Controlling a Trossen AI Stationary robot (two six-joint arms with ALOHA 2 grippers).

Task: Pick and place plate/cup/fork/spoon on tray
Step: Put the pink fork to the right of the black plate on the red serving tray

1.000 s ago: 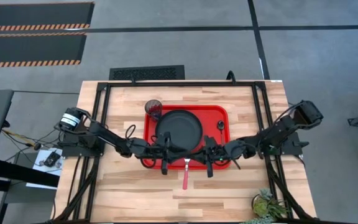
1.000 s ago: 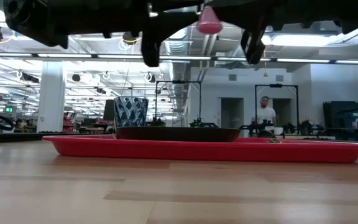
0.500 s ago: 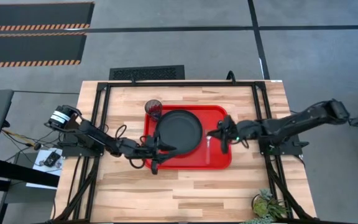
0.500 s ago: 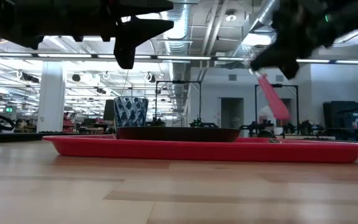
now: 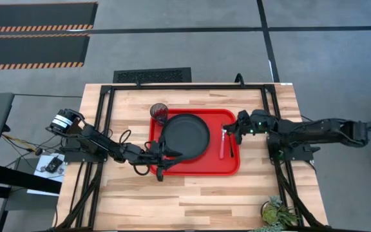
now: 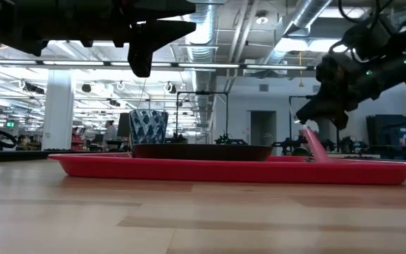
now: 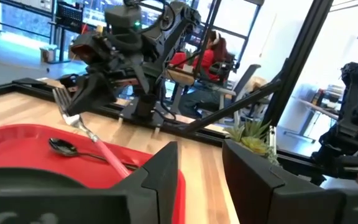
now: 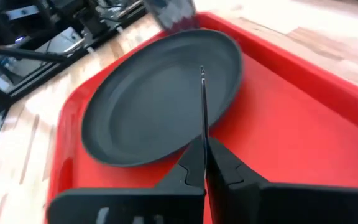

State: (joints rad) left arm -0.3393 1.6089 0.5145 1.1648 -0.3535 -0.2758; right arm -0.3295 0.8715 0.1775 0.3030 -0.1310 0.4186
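Note:
The red tray (image 5: 230,169) lies mid-table. On it rest the black plate (image 5: 185,135), the dark cup (image 5: 158,113) in its far left corner, and the dark spoon (image 7: 73,149) by its right rim. My right gripper (image 5: 232,132) is low over the tray's right part, shut on the red-handled fork (image 5: 222,147). My left gripper (image 5: 163,161) hovers above the tray's near left corner, open and empty (image 7: 201,168). My right gripper pinches the fork's metal neck (image 7: 74,117) between its two fingers, just behind the tines. The tines stick out past the fingertips (image 8: 202,93). The fingers come from the table's right, slanting down. The fork tilts, and its handle end (image 6: 324,156) is down on the tray.
A small potted plant (image 5: 275,212) stands at the table's near right corner. Black frame rails (image 5: 108,116) run along the table's left and right sides. Bare wood (image 5: 192,200) lies between the tray and the near edge. People show in the room behind (image 7: 213,56).
My right gripper has carried the fork from above the tray's near edge toward the right and far side, then down, so the handle end now touches the tray beside the plate. My left gripper drew back toward the left and then kept still.

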